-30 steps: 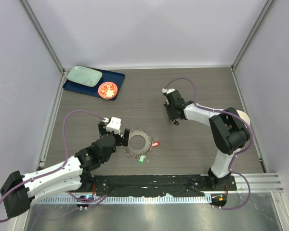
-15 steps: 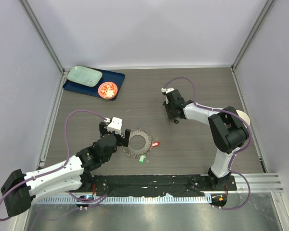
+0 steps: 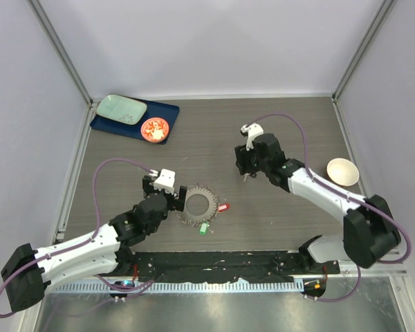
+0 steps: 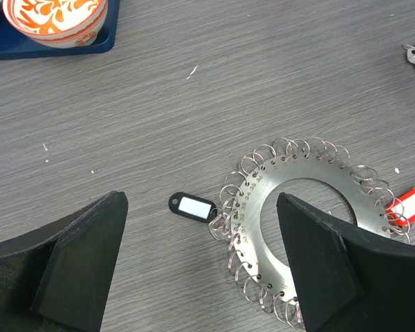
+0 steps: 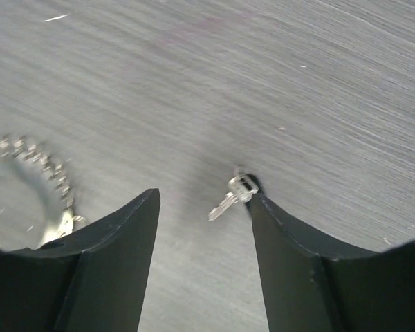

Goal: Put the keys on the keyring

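The keyring (image 3: 198, 204) is a flat metal disc fringed with small wire rings, lying mid-table. A black tag (image 4: 192, 205) hangs from a ring on its left rim, and a red tag (image 3: 223, 207) lies at its right rim. A green tag (image 3: 203, 229) lies just in front of it. My left gripper (image 3: 164, 192) hovers open over the disc's left edge (image 4: 304, 228), holding nothing. My right gripper (image 5: 204, 197) is open above the table. A small silver key (image 5: 234, 196) lies loose on the table below its fingers.
A blue tray (image 3: 167, 111) at the back left carries a teal plate (image 3: 121, 109) and an orange patterned dish (image 3: 154, 128). A cream bowl (image 3: 342, 171) sits at the right. White walls with metal posts enclose the table.
My right gripper has opened and let go of the silver key, which now lies on the table. The right arm's elbow swung to the right, uncovering the cream bowl. The left arm has barely moved.
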Robot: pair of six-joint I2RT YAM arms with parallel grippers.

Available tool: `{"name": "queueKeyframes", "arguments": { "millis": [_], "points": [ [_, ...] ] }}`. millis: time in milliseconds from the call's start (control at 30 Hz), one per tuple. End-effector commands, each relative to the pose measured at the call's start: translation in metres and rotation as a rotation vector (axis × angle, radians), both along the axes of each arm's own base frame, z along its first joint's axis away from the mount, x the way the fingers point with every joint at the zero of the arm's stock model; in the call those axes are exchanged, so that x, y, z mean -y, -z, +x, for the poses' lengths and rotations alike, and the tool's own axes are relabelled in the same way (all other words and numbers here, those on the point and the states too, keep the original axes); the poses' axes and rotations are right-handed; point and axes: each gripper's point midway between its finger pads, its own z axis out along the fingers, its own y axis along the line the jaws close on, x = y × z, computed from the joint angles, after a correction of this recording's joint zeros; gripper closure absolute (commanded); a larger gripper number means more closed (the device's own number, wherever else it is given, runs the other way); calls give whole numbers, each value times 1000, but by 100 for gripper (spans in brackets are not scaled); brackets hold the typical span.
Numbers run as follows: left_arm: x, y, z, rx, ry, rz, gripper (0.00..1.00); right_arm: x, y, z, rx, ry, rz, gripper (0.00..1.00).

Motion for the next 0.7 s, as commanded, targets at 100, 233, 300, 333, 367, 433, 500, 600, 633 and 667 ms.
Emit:
{"name": "queueKeyframes", "arguments": {
  "millis": [100, 233, 300, 333, 367, 433, 500, 600, 633, 667],
  "points": [
    [1, -15, 5, 50, -15, -53, 6, -44, -14, -63, 95, -253, 21, 36],
    [1, -19, 3, 61, -3, -65, 6, -68, 9, -95, 71, -408, 67, 37],
    [1, -18, 2, 66, 10, -66, 6, -77, 24, -104, 38, -470, 96, 39],
    [1, -20, 1, 73, 14, -76, 6, -80, 28, -106, 32, -487, 106, 40],
    [1, -20, 0, 75, 16, -76, 6, -83, 35, -108, 16, -502, 108, 41],
    [1, -20, 0, 79, 22, -80, 6, -89, 38, -108, 17, -525, 124, 42],
    [1, -20, 0, 81, 27, -79, 6, -90, 45, -104, 20, -521, 118, 42],
    [2, -20, -1, 79, 31, -80, 6, -94, 54, -101, 0, -527, 100, 43],
    [2, -20, -1, 77, 33, -76, 6, -95, 57, -101, -11, -533, 100, 43],
    [2, -20, 0, 78, 31, -77, 6, -98, 59, -100, -10, -536, 101, 43]
  ]
}}
